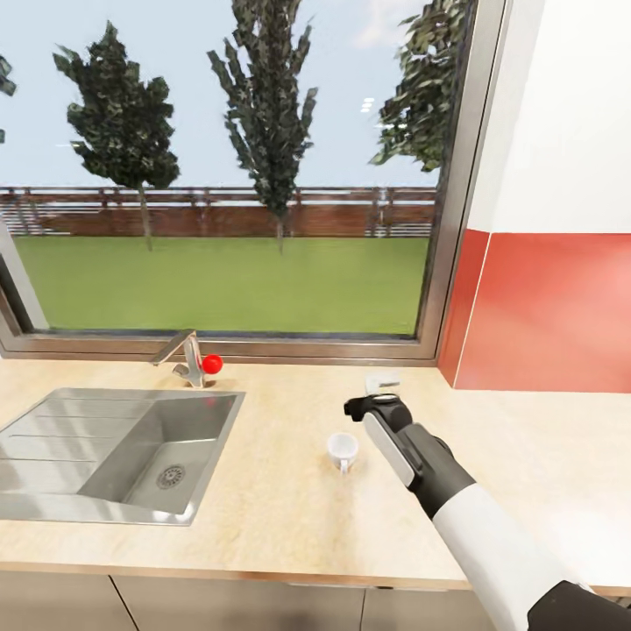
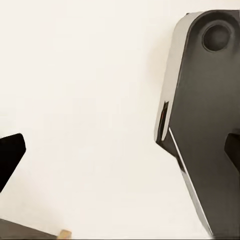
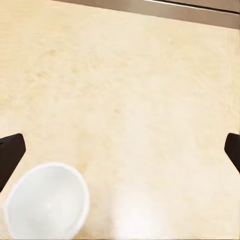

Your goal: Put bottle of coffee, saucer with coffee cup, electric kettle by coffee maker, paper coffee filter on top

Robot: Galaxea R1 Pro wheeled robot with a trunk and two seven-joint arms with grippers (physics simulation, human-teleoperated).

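A tiny white coffee cup (image 1: 343, 449) stands upright on the light wood-look kitchen countertop (image 1: 263, 499), to the right of the sink. My right gripper (image 1: 373, 394) hovers just behind and to the right of it, open and holding nothing. In the right wrist view the cup (image 3: 47, 202) lies low beside one dark fingertip (image 3: 11, 152), outside the wide gap of the right gripper (image 3: 120, 150). The left gripper (image 2: 120, 150) is open and empty in front of a pale surface. The coffee maker, bottle of coffee, paper filter, saucer, kettle and shelf are out of view.
A steel sink (image 1: 53, 504) fills the counter's left part, with a faucet (image 1: 186, 358) and its red knob (image 1: 211, 363) behind it. A large window (image 1: 219, 175) runs along the back. A red wall panel (image 1: 543, 315) closes the right corner.
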